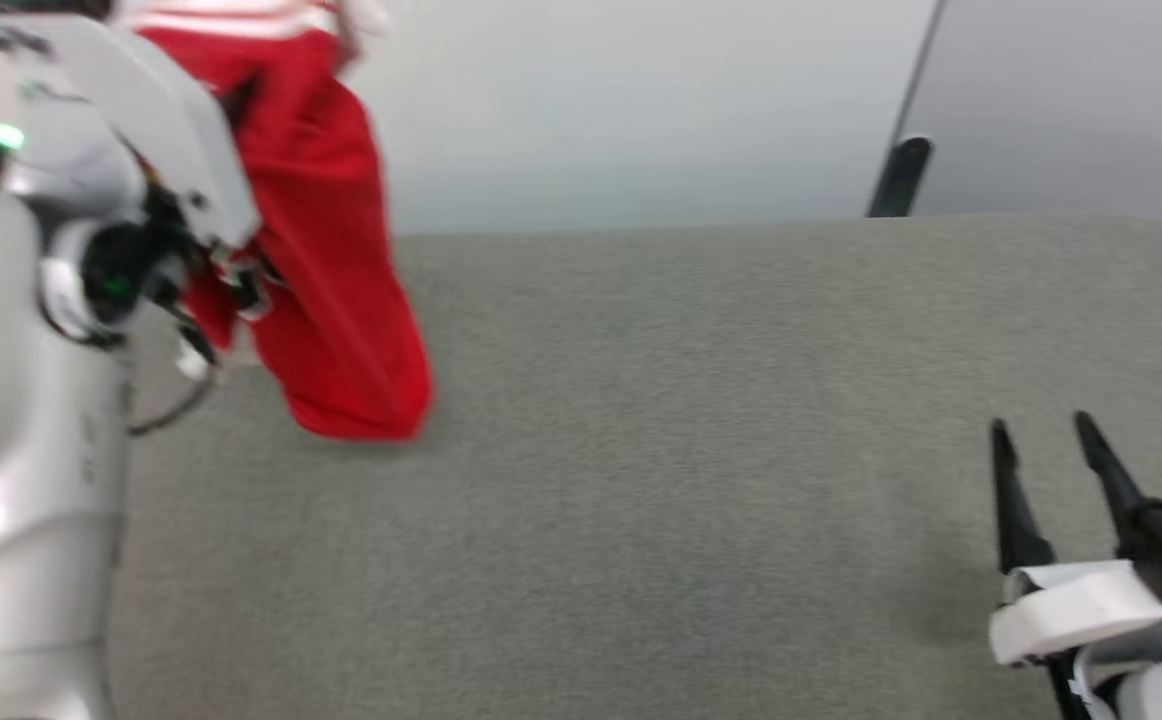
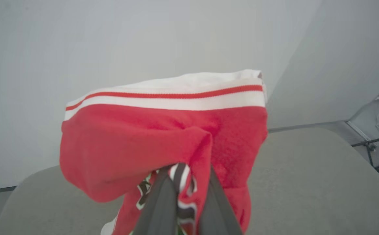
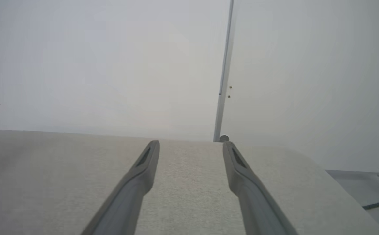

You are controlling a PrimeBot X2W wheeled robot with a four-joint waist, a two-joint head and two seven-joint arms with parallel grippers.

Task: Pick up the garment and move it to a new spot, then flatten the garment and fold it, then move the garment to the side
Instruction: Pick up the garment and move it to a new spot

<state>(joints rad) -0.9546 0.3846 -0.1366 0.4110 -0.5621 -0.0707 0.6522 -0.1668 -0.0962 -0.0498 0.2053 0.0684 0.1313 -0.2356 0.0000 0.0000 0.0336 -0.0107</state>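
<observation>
The left gripper (image 2: 189, 172) is pinching the garment (image 2: 163, 137). Its two dark fingers (image 2: 158, 209) are pressing close together on a bunch of red cloth in the lower middle of the left wrist view, with a strip of striped trim and a bit of black, white-edged lettering showing between them. Above the fingers the cloth is billowing out as a red mass topped by a white band with a thin red stripe. In the head view the garment is hanging in the upper left of the frame, beside the pale left arm (image 1: 31, 330), as a long red fold with its white-striped edge at the top. Its blurred lower end is reaching down toward the grey worktop (image 1: 701, 470), and whether it is touching cannot be told. The right gripper (image 1: 1039, 428) is sitting in the lower right of the head view, well apart from the garment, its fingers spread wide and holding nothing, hovering over bare worktop. A dark pole (image 1: 899, 178) is standing beyond the far edge of the worktop at the upper right.
</observation>
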